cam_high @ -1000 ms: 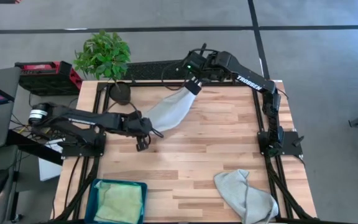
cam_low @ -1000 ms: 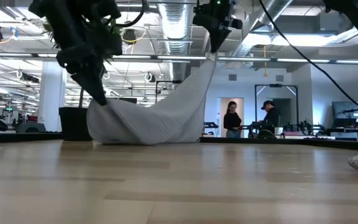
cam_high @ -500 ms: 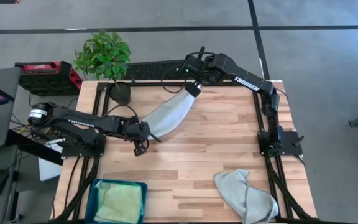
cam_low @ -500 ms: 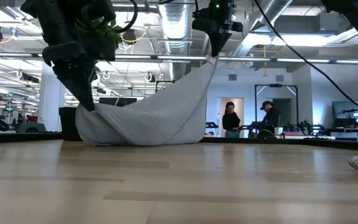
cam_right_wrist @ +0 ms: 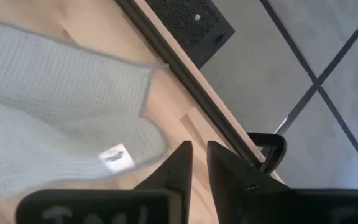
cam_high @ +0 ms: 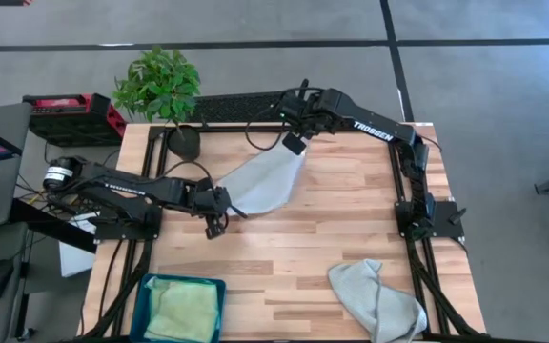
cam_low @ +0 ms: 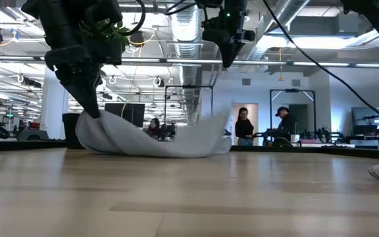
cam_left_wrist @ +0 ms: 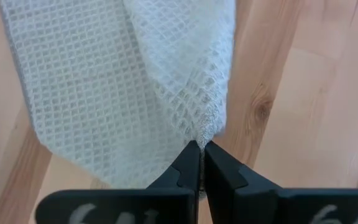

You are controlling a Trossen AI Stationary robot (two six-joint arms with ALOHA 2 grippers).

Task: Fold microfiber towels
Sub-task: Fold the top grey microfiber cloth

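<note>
Nearest, at the lower right of the high view, a crumpled pale grey towel (cam_high: 377, 298) lies untouched on the wooden table (cam_high: 332, 229), and at the lower left the teal bin (cam_high: 178, 309) holds a light green towel (cam_high: 184, 310) with a strip of light blue cloth showing along its left side; nothing else is visible in the bin. At mid-table, left of centre, the left gripper (cam_high: 219, 204) has its fingers clamped tight on a bunched corner of the grey waffle-weave towel (cam_high: 260, 185), which the left wrist view shows pinched between the tips. This towel now sags onto the table from that corner toward the far edge, its white tag (cam_right_wrist: 114, 155) lying exposed. Farther back, the right gripper (cam_high: 295, 143) hangs above the towel's far end with its fingers slightly parted and nothing between them; the cloth lies below, free of it. The risk from here, as I judge it, is that the released end has dropped skewed or doubled over, so a fold made from the left corner alone would come out crooked; dragging by that one corner could also bunch the cloth toward the potted plant (cam_high: 160, 90) at the far left.
</note>
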